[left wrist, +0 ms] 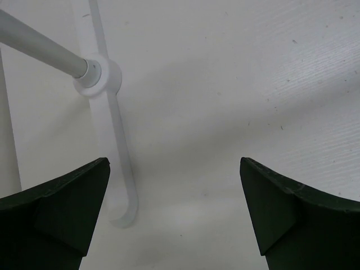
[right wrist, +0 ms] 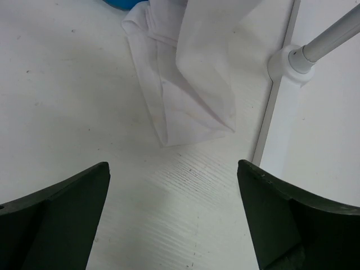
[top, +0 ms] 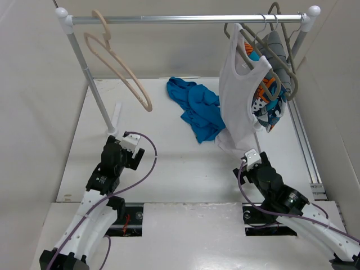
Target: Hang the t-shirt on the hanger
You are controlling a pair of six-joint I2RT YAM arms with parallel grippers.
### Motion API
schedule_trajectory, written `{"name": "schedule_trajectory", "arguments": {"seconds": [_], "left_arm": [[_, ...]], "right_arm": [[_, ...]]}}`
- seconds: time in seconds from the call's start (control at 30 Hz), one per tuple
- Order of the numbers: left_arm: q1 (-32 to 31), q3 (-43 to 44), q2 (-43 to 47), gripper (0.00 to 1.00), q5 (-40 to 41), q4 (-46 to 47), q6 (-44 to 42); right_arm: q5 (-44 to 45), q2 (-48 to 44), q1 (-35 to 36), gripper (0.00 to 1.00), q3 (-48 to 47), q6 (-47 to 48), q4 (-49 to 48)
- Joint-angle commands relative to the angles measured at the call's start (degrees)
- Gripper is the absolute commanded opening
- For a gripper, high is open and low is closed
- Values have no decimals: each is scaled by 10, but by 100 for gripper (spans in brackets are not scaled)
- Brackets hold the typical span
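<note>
On the table (top: pixel 169 169), crumpled blue t-shirt (top: pixel 199 109), beige hanger (top: pixel 148 104) on rail (top: pixel 185 19)

- A metal rail (top: pixel 185 19) with white end caps spanned the scene.
- Plain off-white walls (top: pixel 169 50) stood behind the rail and beyond both its ends.
- A white table (top: pixel 185 169) lay below the rail and carried its uprights (top: pixel 91 84).
- A metal track (top: pixel 306 149) ran along the table edge below the rail's right end.
- Lighting was even, and shadows below the rail were soft.

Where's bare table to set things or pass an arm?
Free: table between the rack post and the t-shirt; also from the t-shirt forward to the left gripper and right gripper. Crowded: right rear, white tank top trailing beside the t-shirt.
</note>
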State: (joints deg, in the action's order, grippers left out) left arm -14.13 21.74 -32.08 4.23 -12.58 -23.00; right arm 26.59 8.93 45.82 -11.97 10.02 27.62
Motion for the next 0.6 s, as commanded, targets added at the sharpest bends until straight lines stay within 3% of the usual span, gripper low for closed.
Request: {"name": "schedule_trajectory", "arguments": {"seconds": [0.0,0.1,0.2,0.23,0.27,0.37,0.57], "left_arm": [[2,2,11,100,28,26,30],[2,44,23,100,10,-16,1],[2,86,47,100,-118,-92,-113],[2,99,67,100,-166,-168,-161],[2,127,79,100,-255,-204,-246],[2,172,121,100,-346,-277,-301],[2,209,170,100,-352,-285,-318]], "right_arm": [[4,-5,2,99,-17,-18,-23],[9,-5,2,99,-17,-18,-23],[9,-5,2,99,-17,-18,-23],[9,-5,2,99,-17,-18,-23],[9,-5,2,99,-17,-18,-23],[9,-5,2,99,-17,-18,-28],[-8,30,2,99,-17,28,-61]]}}
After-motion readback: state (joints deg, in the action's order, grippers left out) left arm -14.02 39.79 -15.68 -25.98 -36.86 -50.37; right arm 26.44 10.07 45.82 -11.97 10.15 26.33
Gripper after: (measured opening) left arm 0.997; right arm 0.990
